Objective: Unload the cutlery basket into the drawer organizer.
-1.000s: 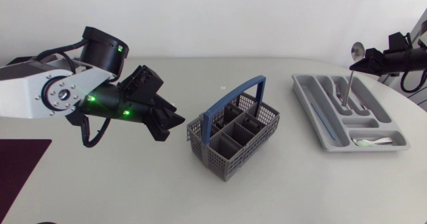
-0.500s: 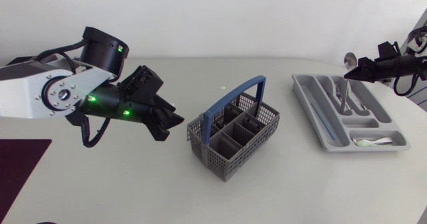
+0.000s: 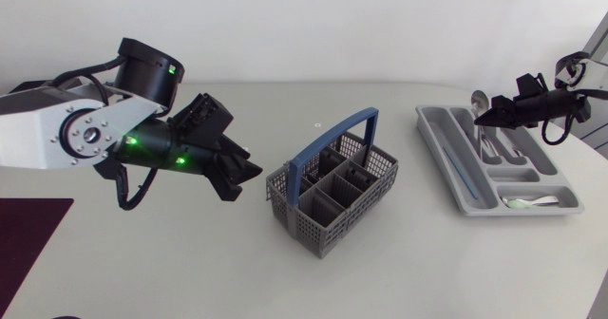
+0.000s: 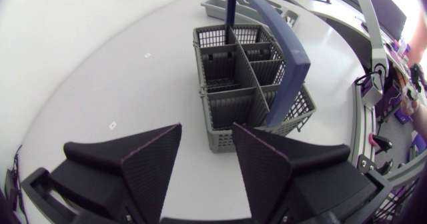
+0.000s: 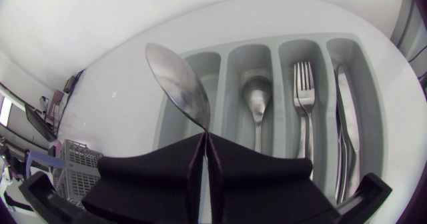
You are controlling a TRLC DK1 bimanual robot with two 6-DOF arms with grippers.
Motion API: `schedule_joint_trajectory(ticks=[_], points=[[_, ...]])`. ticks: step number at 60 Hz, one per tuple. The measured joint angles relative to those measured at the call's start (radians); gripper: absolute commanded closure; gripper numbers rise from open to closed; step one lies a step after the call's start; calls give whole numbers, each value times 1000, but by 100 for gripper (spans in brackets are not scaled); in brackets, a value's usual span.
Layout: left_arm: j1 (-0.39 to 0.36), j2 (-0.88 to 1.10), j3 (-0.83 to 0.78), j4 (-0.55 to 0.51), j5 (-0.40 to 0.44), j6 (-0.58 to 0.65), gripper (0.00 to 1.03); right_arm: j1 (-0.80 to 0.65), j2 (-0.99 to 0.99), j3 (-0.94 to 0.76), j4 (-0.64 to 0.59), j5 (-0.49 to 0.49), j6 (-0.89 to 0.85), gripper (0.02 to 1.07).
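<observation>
The cutlery basket (image 3: 332, 194) looks empty, so only the spoon (image 3: 478, 100) pinched in the right gripper (image 3: 484, 118) over the drawer organizer (image 3: 433, 140) seems left; the left gripper (image 3: 245, 174) gapes empty.

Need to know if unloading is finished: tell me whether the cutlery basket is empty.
Empty, as far as visible: the cutlery basket shows only bare grey compartments in head and left wrist views.
</observation>
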Motion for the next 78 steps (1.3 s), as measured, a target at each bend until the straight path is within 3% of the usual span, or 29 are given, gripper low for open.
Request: schedule_joint_trajectory(ticks=[19, 27, 51, 62, 78], points=[[0, 0, -12, 0, 0, 0, 49, 6, 72, 64, 8, 26, 0, 96], [0, -3, -12, 0, 0, 0, 49, 10, 87, 68, 21, 42, 1, 87], [0, -28, -13, -6, 0, 0, 49, 6, 102, 56, 31, 71, 2, 81], [0, -43, -17, -9, 0, 0, 49, 9, -11, -126, 131, 74, 2, 81], [-1, -84, -38, -23, 0, 0, 49, 100, -379, -486, 291, 85, 2, 81]])
